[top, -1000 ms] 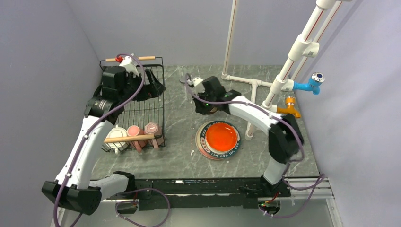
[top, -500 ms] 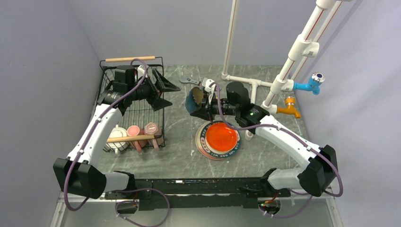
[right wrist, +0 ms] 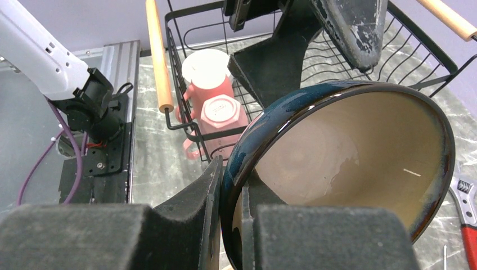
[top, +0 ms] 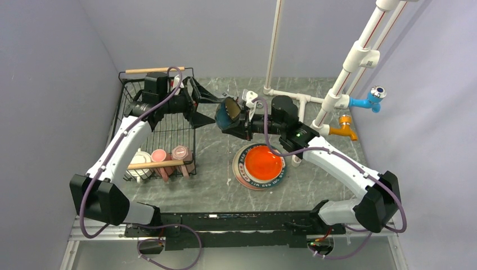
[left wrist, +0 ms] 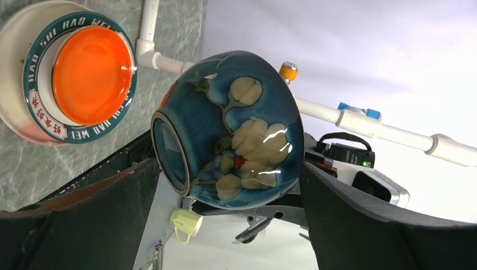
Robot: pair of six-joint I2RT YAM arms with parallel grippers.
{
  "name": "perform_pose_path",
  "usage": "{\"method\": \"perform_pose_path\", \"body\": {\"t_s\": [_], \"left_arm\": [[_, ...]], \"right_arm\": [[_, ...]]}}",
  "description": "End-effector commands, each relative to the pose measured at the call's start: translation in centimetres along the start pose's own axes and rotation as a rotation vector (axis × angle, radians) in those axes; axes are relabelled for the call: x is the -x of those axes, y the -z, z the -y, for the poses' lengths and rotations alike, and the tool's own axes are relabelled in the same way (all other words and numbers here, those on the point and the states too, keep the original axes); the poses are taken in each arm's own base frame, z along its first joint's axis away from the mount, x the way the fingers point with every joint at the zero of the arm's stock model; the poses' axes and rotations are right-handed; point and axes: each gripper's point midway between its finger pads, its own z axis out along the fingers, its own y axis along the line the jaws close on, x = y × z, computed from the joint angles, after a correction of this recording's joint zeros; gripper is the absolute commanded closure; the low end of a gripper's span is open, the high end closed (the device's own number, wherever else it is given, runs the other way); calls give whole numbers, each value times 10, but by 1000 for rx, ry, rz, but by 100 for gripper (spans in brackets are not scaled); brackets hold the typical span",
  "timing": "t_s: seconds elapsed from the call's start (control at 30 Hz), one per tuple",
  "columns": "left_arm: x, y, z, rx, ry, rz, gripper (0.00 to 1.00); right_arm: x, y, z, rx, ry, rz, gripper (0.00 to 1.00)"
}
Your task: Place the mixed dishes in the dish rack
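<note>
— Where is the dark teal bowl (top: 227, 112) found?

— It is held in the air above the counter (top: 214, 185), just beside the far right corner of the dish rack (top: 169, 138) and beyond the three plates. It is tipped on its side, the foot turned toward the rack and the cream inside toward the right arm.

— By what is it carried?

— It is grasped by the right gripper (right wrist: 230, 185), whose fingers are clenched on the rim, one inside and one outside.

— And the left gripper (top: 207, 108)?

— It is spread wide, with the bowl set between its fingers. Whether the pads are touched by the glaze cannot be told from the wrist view.

— What is seen in the rack?

— Three mugs are stood bottoms up at the near end, beside the near wooden handle (top: 153, 164): the white mug (top: 139, 159) at the left, then two pink mugs (top: 159, 156) (top: 180, 152).

— And on the counter?

— The orange-red plate (top: 262, 161) is laid on the lettered-rim plate (top: 242, 174), and that on a pale plate, well apart from the rack. A red-handled wrench (right wrist: 468, 242) is glimpsed at the edge of the right wrist view.
</note>
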Motion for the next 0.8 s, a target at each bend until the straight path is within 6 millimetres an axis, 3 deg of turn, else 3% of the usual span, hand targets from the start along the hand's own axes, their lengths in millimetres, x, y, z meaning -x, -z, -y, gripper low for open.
{"method": "perform_pose_path", "body": {"t_s": [0.0,0.23,0.6,0.77], "left_arm": [[-9,-2,26,-82,-61,-69,1],[-10,-5,32,-48,-95,-96,6],[-9,-9,35,84,-181,-124,1],[-11,-10,38,126,-237,-124,4]], "right_arm": [[50,-2,0,23,146,160,100],[35,-7,6,17,142,109,100],[29,-20,0,65,149,51,100],[25,-23,0,66,144,36,100]]}}
